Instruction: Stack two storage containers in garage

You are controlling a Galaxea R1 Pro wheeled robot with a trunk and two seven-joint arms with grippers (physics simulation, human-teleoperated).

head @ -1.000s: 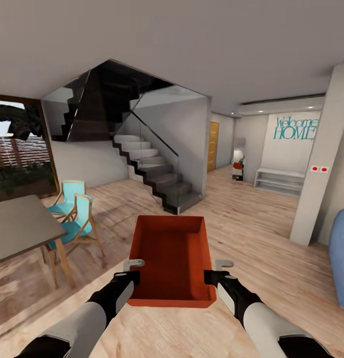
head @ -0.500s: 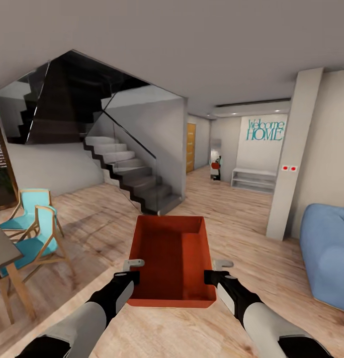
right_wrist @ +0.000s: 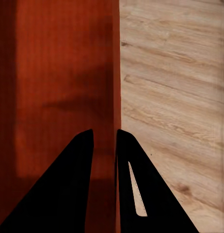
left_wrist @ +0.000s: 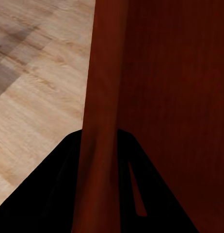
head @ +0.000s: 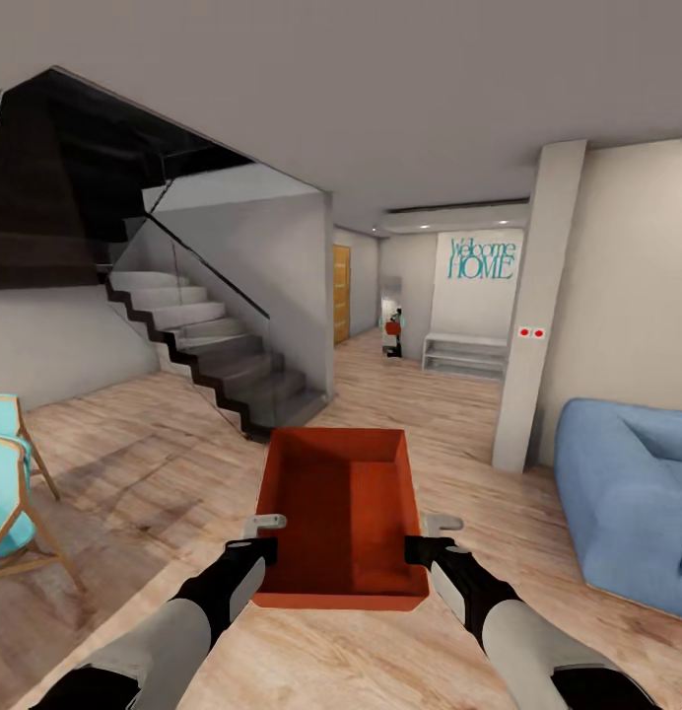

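Storage container (head: 343,513) held between both arms: left gripper (head: 266,537) clamped on left wall, right gripper (head: 428,540) on right wall.

— What is the red-orange bin (head: 343,513) made of?
— It looks like smooth plastic, matt, with plain flat walls (left_wrist: 155,97).
— And the floor (head: 459,424)?
— Light wood planks with grain lines, a little shiny (right_wrist: 175,97).
— The sofa (head: 632,493)?
— Soft blue cloth.
— The stairs (head: 223,360)?
— Grey and smooth like stone, with a clear shiny glass side.
— The chair (head: 6,503)?
— A pale wood frame with a smooth teal seat.
— And the gripper fingers (right_wrist: 68,194)?
— Black and matt.
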